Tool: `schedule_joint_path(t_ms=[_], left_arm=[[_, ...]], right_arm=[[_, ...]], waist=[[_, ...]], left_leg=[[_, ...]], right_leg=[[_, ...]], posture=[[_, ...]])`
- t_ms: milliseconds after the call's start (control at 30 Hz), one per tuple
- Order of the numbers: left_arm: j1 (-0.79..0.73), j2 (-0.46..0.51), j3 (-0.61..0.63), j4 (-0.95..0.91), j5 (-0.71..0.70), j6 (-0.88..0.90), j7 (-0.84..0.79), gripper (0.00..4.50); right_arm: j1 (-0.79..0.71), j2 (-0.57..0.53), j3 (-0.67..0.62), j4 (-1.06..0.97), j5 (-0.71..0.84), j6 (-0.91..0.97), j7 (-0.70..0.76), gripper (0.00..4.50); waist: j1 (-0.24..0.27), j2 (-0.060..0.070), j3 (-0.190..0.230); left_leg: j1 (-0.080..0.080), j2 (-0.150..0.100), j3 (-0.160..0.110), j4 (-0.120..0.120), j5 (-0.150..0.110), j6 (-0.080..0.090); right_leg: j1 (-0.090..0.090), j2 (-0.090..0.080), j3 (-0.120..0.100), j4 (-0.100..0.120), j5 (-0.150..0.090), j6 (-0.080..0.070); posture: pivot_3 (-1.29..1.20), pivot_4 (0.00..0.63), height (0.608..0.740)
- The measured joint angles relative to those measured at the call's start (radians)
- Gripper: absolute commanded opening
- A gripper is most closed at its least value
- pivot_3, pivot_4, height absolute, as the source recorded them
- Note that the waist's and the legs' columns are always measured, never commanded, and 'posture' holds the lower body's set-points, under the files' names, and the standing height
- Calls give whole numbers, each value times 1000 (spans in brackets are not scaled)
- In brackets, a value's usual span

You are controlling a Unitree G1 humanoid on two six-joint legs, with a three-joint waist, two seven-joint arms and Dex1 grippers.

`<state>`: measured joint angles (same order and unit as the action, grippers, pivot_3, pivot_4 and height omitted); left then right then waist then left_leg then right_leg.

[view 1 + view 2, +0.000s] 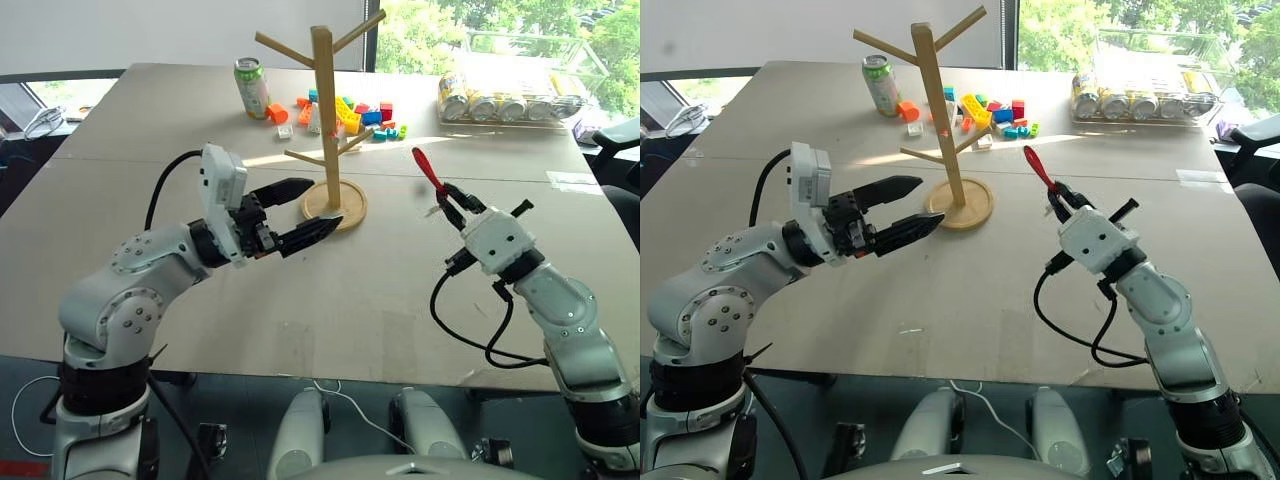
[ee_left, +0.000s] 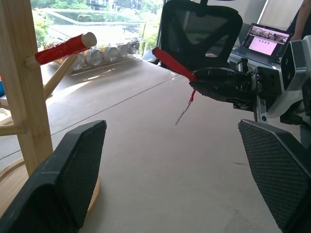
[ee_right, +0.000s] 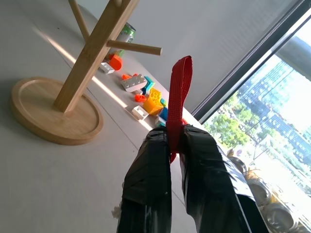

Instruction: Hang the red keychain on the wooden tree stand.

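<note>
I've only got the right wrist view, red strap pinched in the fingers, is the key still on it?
Observer: Yes, in the left wrist view a small silver key dangles below the right gripper, under the red keychain.
Operator: Where's the left gripper?
Observer: The left gripper is open, beside the wooden tree stand, well above its base.
Operator: Any peg facing me?
Observer: A low peg angles up toward the right gripper's side.
</note>
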<state>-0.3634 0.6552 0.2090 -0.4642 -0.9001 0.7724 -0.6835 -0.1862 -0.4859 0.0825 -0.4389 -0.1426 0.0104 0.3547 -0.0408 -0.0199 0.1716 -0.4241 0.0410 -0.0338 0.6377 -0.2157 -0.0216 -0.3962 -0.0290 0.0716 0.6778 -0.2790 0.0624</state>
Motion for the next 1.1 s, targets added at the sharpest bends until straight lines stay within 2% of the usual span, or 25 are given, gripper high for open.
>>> schedule_joint_path(t_ms=[300,567,1100], left_arm=[[3,-31,97,0,-136,29,109,4500],[19,30,181,2,-281,70,126,4500],[52,63,181,-12,-321,72,142,4500]], right_arm=[[-124,29,60,130,-133,-225,-46,25],[-220,85,112,248,-177,-345,-60,25],[-328,141,153,423,-311,-415,-113,25]], waist=[[-1,-1,1],[0,-2,1],[0,-2,1]], left_leg=[[0,0,0,0,0,-1],[1,0,0,0,0,-1],[1,0,-1,0,1,-2]], right_leg=[[0,0,0,1,0,0],[0,-1,0,1,0,0],[0,-1,0,2,0,-1]], posture=[[0,150,740],[0,150,740],[0,150,740]])
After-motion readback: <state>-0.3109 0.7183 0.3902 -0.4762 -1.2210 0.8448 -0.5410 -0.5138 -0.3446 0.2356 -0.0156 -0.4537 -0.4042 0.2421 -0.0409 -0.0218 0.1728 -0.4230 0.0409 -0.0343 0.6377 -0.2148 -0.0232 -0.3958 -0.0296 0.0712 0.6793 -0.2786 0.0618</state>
